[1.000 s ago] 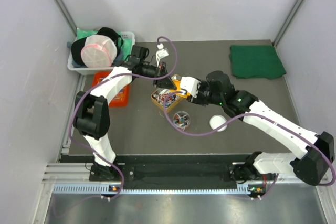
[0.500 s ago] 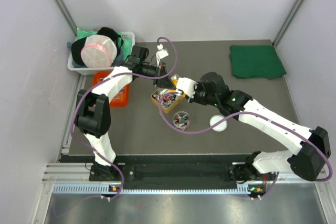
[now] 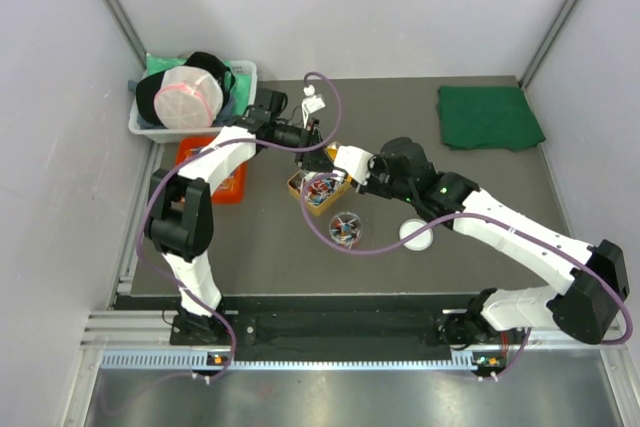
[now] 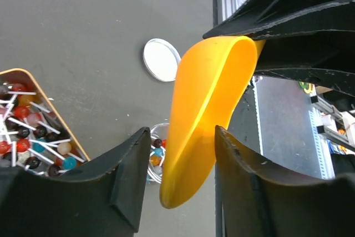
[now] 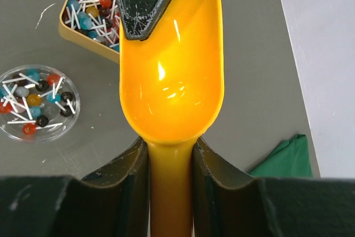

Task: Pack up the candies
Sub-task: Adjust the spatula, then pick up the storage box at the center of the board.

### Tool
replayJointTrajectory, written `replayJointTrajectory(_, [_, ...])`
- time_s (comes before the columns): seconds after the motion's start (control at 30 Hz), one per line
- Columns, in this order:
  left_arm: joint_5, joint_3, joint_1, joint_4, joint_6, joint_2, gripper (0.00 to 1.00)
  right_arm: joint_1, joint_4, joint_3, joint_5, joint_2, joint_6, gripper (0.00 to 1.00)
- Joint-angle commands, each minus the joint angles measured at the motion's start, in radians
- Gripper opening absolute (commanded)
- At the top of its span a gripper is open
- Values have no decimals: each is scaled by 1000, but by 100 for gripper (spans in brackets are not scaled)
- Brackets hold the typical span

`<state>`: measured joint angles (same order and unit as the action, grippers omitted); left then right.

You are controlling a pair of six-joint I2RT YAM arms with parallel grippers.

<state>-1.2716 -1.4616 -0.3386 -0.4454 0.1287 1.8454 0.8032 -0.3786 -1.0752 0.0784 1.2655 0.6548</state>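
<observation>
Grey tabletop, right gripper pinching scoop handle — wrist-view only

The tray of candies sits near the middle of the desk. Just in front of it, on the arms' side, stands a round dish with more candies in it. To the right of the dish lies a lid, apart from it. At the tray's back right, above the desk, the scoop lies between the left end effector and the right end effector, its handle between the right one's fingers. A cloth lies at the back right. A bin stands at the back left corner. In front of the bin, left of the tray, lies a flat pack.
</observation>
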Motion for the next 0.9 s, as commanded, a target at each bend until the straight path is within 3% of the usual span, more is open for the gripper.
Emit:
replayJointTrajectory(0.0, [14,-49,42,11,-3,11,57,4,89,-2,37,-40,17,0])
replayJointTrajectory(0.3, [115,-85,142,16,-11,3,72,-18,41,23,40,-61,43,0])
replayJointTrajectory(0.43, [389,-82,142,28,22,5,75,-41,9,24,44,-75,68,0])
replayJointTrajectory(0.57, [565,-98,132,14,72,54,74,-53,-54,-2,49,-81,97,0])
replayJointTrajectory(0.87, [854,-89,55,47,134,123,67,-64,-172,-60,47,-81,137,0])
